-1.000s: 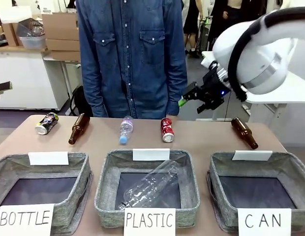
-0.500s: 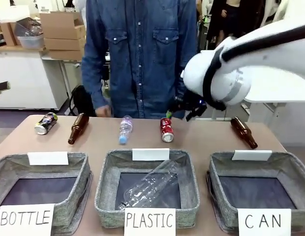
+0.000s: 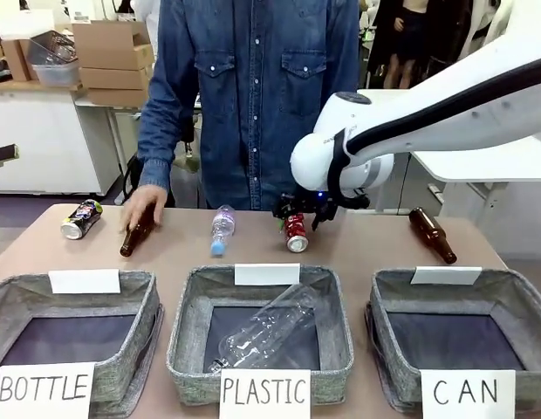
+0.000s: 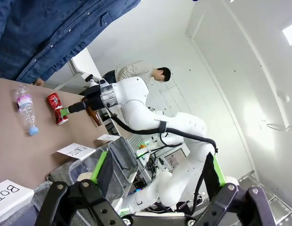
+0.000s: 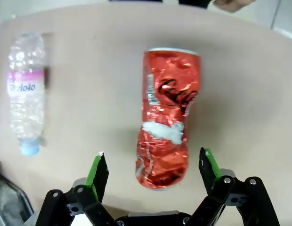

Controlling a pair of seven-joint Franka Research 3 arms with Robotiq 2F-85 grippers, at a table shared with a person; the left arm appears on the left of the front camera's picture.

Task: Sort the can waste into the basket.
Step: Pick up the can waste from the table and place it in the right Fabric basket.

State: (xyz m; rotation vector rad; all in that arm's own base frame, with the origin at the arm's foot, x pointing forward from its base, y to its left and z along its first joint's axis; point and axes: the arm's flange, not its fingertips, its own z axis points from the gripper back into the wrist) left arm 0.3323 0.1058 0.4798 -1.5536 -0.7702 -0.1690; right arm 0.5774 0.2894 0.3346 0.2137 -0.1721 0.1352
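The left gripper (image 4: 158,160) holds nothing, jaws fully apart. The dark silver-patterned metal can (image 3: 82,219) lies far left, the dented red metal can (image 3: 296,234) at centre under the right gripper (image 3: 298,215), the square grey woven "CAN" basket (image 3: 515,301) front right. The right wrist view resolves those jaws wide apart, straddling the red can without contact.

2 cans (image 3: 297,232), 2 glass btls (image 3: 432,234), 2 plastic btls (image 3: 222,229), 3 baskets (image 3: 185,345).
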